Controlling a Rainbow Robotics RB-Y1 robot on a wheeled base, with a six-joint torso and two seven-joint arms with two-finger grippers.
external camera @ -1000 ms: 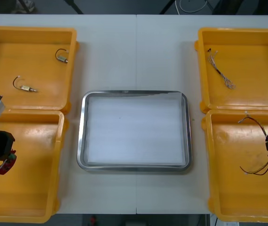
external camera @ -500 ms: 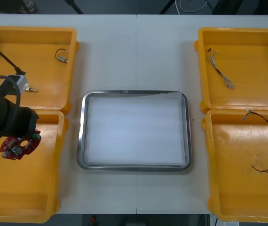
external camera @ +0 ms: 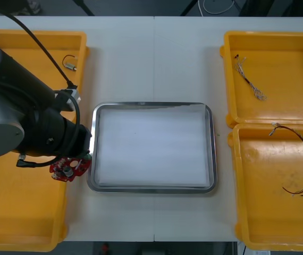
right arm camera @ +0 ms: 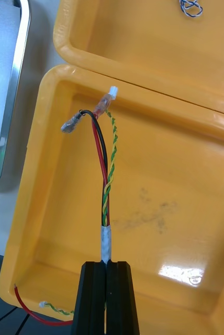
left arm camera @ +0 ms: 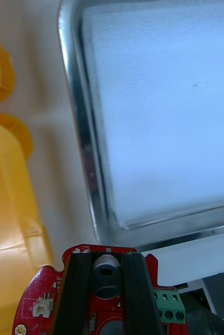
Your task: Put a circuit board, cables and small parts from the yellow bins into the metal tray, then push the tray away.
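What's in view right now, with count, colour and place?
metal tray: one, shiny rim, white inside, middle
yellow bins: four, yellow, two each side of the metal tray
circuit board: one, red, beside the tray's left rim
small metal part: one, silver, far left bin
twisted cable: one, blue and white, far right bin
wire bundle: one, red, black, yellow, near right bin, held
left pincer: one, black, shut on circuit board
right pincer: one, black, shut on wire bundle

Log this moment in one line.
left gripper shut on circuit board at near-left corner of metal tray | right gripper shut on red and yellow cable over near right bin
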